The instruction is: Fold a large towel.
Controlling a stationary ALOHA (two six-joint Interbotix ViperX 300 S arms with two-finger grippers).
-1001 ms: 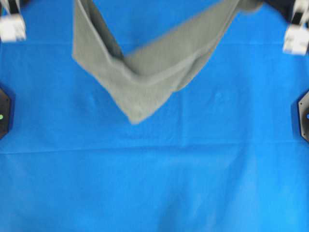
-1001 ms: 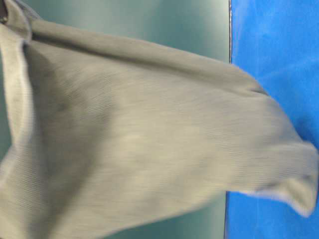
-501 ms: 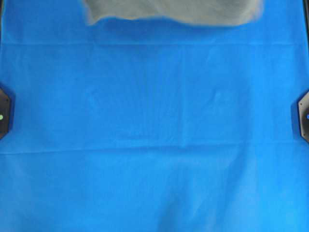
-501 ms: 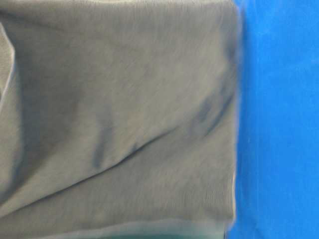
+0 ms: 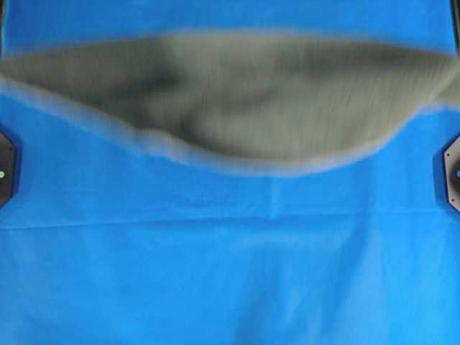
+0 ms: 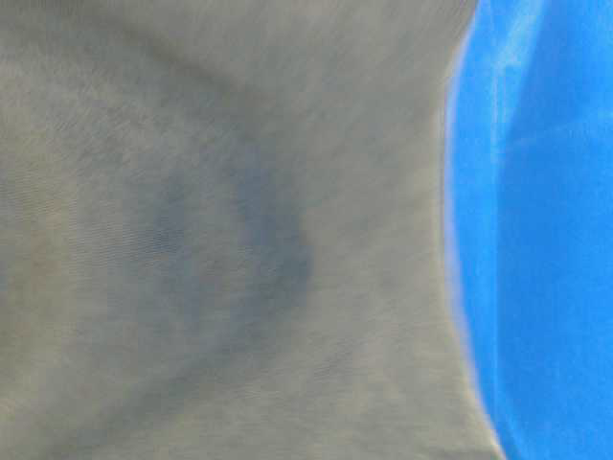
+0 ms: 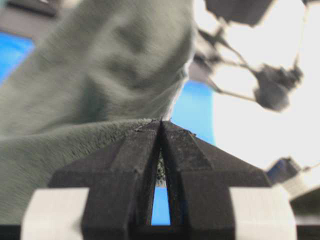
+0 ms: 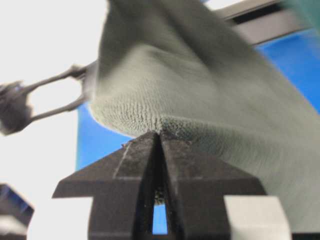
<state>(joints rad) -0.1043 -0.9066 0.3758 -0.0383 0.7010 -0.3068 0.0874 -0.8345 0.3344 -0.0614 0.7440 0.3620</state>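
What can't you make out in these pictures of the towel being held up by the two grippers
- Towel hem and corners: motion blur smears them in the overhead view.
- Both arms: outside the overhead frame.
- Table-level view: the towel fills it, hiding whatever is behind; only the blue sheet shows beside it.
- How much cloth each grip holds: the shut left gripper and right gripper cover the pinched edge.

A: How does the towel (image 5: 237, 100) look from overhead?

B: Grey-green terry, blurred, stretched in a wide band from left edge to right. Its lower edge sags in a curve with a pale hem.

A: And from table level?

B: It fills most of that view, creased and shadowed at the middle.

A: Is it held?

B: Yes, 2 edges are pinched, 1 in each wrist view, and the cloth hangs down from both.
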